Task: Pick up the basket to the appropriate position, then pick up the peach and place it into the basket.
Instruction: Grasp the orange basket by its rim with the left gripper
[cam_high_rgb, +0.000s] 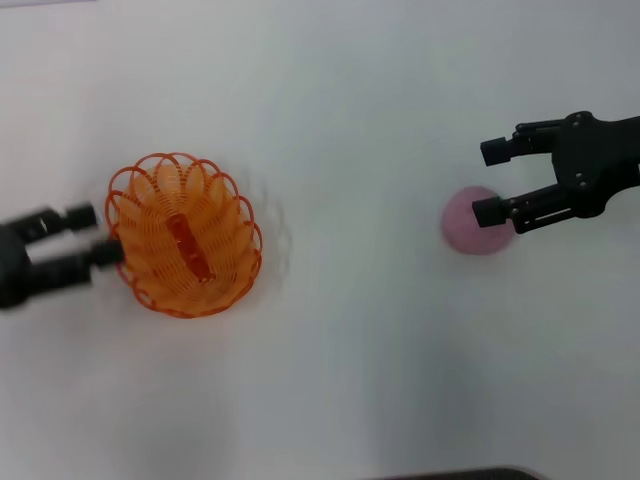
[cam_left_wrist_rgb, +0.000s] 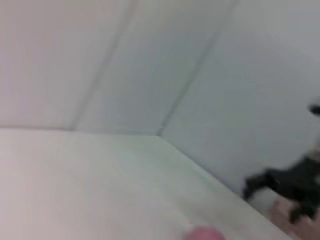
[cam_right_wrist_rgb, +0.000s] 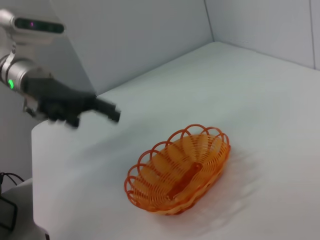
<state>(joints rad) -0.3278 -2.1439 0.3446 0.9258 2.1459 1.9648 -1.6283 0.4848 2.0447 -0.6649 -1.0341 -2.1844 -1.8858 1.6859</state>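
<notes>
The orange wire basket (cam_high_rgb: 185, 235) stands on the white table at the left; it also shows in the right wrist view (cam_right_wrist_rgb: 177, 170). My left gripper (cam_high_rgb: 95, 234) is open at the basket's left rim, its fingers apart and holding nothing; the right wrist view shows it (cam_right_wrist_rgb: 112, 112) raised and apart from the basket. The pale-pink peach (cam_high_rgb: 468, 228) lies at the right. My right gripper (cam_high_rgb: 492, 181) is open just over the peach's far right side, one finger across it. The left wrist view shows the peach (cam_left_wrist_rgb: 202, 233) and the right gripper (cam_left_wrist_rgb: 272, 200) blurred.
The white table (cam_high_rgb: 350, 380) is bare between the basket and the peach. Pale walls (cam_right_wrist_rgb: 150, 40) close the table's far sides. The table's edge (cam_right_wrist_rgb: 35, 165) drops off near the left arm.
</notes>
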